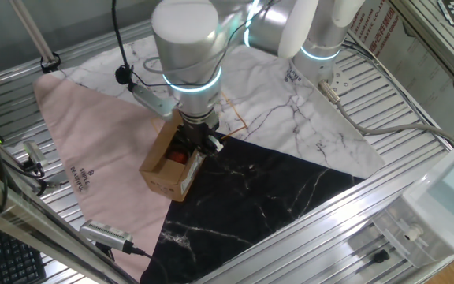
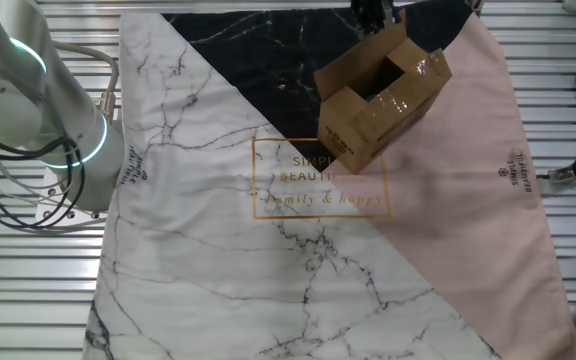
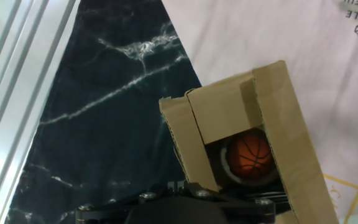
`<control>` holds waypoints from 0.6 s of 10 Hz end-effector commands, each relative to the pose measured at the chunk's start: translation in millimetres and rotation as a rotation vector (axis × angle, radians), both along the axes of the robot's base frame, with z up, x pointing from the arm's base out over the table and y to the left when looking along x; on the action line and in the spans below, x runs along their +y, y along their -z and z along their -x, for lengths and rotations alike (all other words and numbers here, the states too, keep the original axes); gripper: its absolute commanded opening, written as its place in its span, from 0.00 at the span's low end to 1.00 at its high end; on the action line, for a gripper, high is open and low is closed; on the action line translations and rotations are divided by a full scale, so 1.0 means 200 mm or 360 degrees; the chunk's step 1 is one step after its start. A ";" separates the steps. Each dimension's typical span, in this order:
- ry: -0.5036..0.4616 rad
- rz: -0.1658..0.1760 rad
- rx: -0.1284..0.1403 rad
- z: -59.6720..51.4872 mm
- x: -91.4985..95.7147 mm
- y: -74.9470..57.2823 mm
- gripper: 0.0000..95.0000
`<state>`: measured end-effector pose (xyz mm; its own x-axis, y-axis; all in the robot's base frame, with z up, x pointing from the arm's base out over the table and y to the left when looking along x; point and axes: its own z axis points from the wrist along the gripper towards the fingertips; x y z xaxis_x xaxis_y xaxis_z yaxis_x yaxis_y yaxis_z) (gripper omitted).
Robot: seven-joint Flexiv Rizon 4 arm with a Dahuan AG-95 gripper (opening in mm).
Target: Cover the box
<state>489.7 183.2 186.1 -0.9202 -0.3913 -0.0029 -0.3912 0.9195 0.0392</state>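
Note:
The box (image 1: 166, 171) is a small brown carton lying on the cloth where the pink and black parts meet. It also shows in the other fixed view (image 2: 376, 108) and in the hand view (image 3: 225, 115). Its top is partly open; some flaps lean over the opening. A small orange ball (image 3: 250, 154) lies inside and shows as a red spot in one fixed view (image 1: 179, 156). My gripper (image 1: 201, 140) hangs right over the box's rim at the black-cloth side, also seen at the top edge of the other fixed view (image 2: 375, 16). Its fingertips are hidden.
The cloth has a pink part (image 1: 85, 134), a white marble part (image 2: 218, 260) and a black marble part (image 1: 266, 197). A cylindrical tool with a cable (image 1: 105, 233) lies at the front left. My arm's base (image 1: 328, 85) and cables lie at the back.

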 end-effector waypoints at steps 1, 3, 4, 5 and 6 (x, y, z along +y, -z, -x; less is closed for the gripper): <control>-0.0002 -0.0004 0.0001 -0.01 -0.01 0.00 0.00; -0.0012 -0.0012 -0.0002 -0.02 -0.04 0.01 0.00; -0.0020 -0.0016 -0.0003 -0.01 -0.07 0.01 0.00; -0.0026 -0.0014 -0.0002 -0.01 -0.08 0.01 0.00; -0.0032 -0.0017 0.0000 -0.02 -0.09 0.01 0.00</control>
